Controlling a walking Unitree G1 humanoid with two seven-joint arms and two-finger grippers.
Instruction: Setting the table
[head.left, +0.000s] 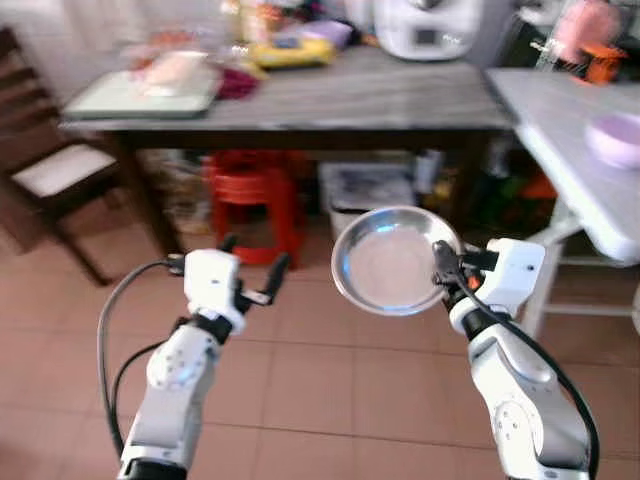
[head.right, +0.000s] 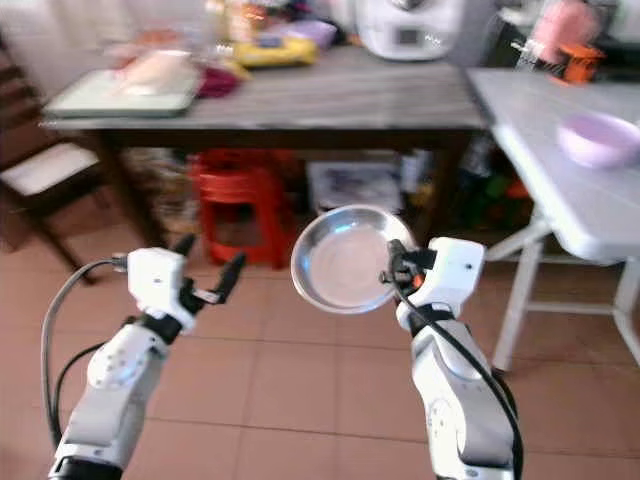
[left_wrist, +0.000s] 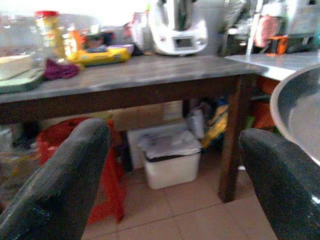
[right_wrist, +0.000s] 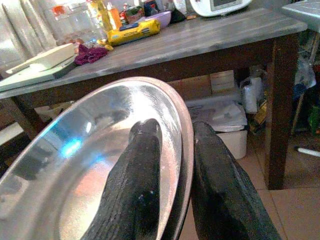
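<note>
The right gripper (head.left: 446, 268) pinches only the rim of a steel plate (head.left: 392, 260), which could slip and drop; the left gripper (head.left: 252, 268) is open and empty.

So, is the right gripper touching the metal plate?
Touching. In the right wrist view, the right gripper pinches the metal plate rim between its jaws.

Home kitchen — cluttered wooden table (head.left: 350, 95), food processor (head.left: 428, 25), tiled floor (head.left: 330, 390)
</note>
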